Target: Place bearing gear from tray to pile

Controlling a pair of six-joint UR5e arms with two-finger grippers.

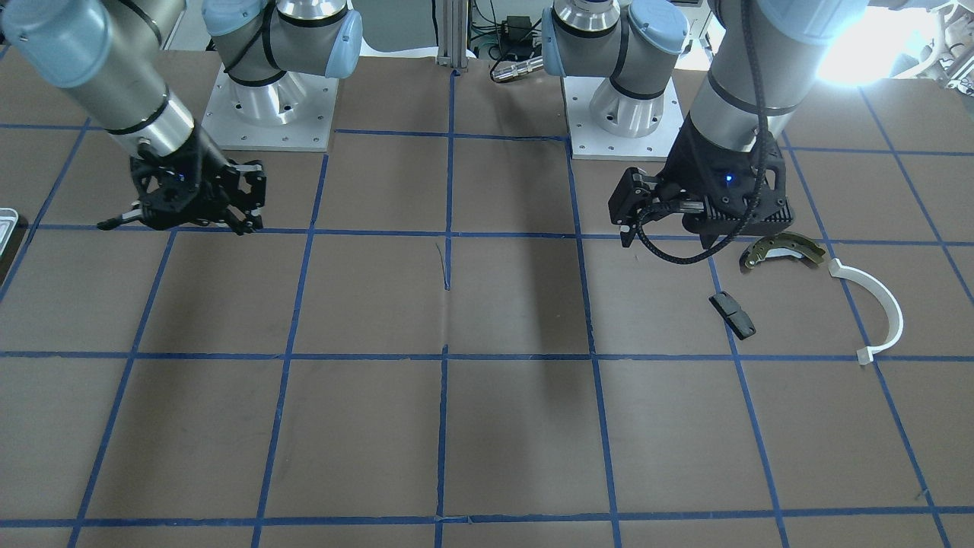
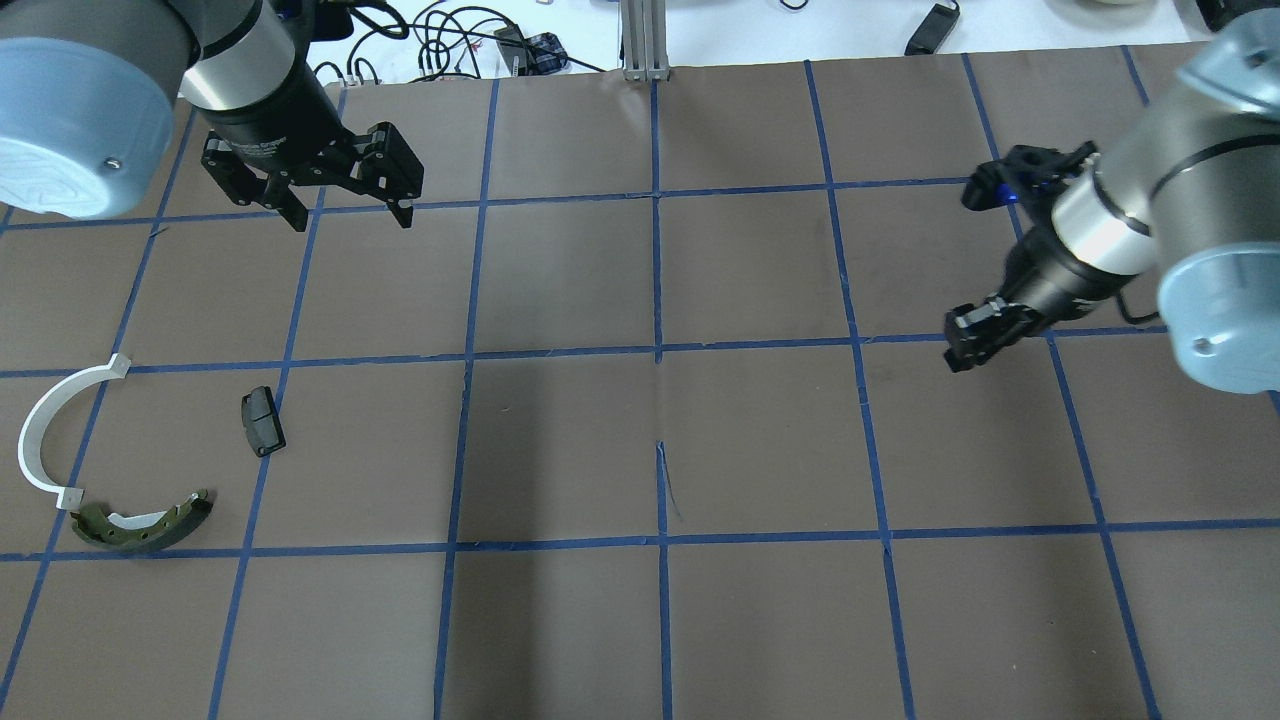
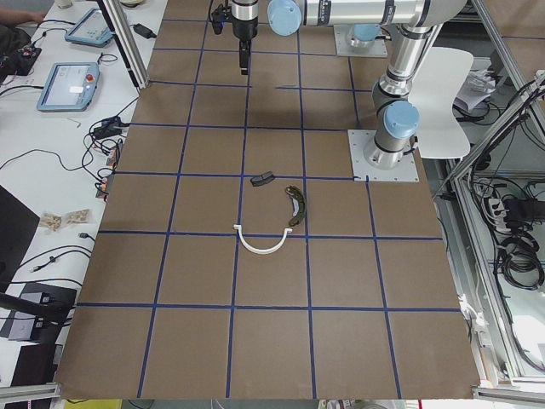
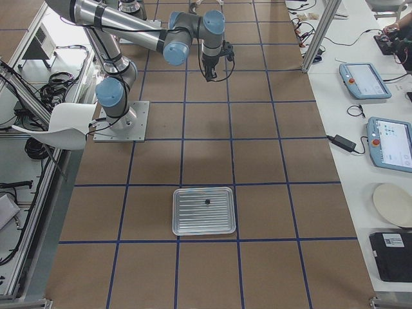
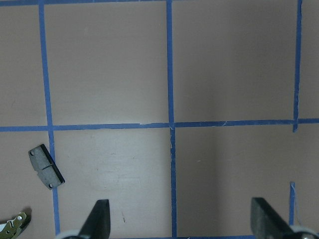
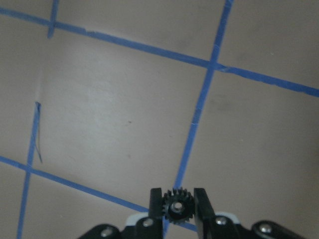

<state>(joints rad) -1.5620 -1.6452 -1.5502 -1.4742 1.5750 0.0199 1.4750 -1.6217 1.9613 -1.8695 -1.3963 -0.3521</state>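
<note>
My right gripper (image 6: 175, 201) is shut on a small black toothed bearing gear (image 6: 175, 207) and holds it above the bare mat; it also shows in the overhead view (image 2: 962, 347). The silvery tray (image 4: 187, 219) lies far to the robot's right, with one small dark part (image 4: 207, 201) in it. The pile lies on the left: a brass-grey brake shoe (image 2: 145, 524), a white half-ring (image 2: 40, 425) and a black block (image 2: 263, 421). My left gripper (image 2: 350, 215) is open and empty, beyond the pile.
The brown mat carries a blue tape grid. Both arm bases (image 1: 270, 110) stand at the robot's edge. Cables and a metal post (image 2: 645, 40) lie past the far edge. A corner of the tray (image 1: 6, 221) shows at the front view's left edge.
</note>
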